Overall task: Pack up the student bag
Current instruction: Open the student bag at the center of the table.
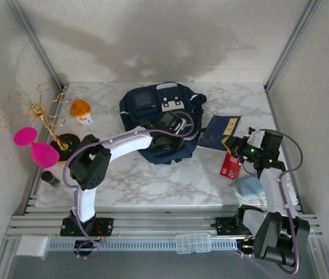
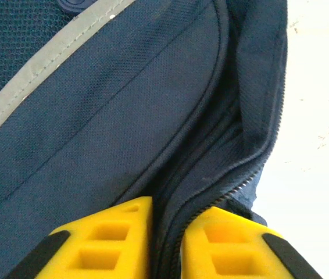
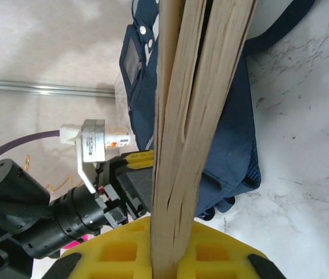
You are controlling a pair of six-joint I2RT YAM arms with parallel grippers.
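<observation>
The student bag [image 1: 134, 113] is viewed from high above and behind by the top external camera. Its zip seam is seen at very close range from the left wrist. From the right wrist it is seen from farther off, past a book [image 3: 193, 116]. The bag is shared by all three views.

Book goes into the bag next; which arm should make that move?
Right. The right gripper is shut on the book, edge-on beside the student bag. The left gripper sits at the bag's zipper opening, probably better used holding that gap apart.
</observation>
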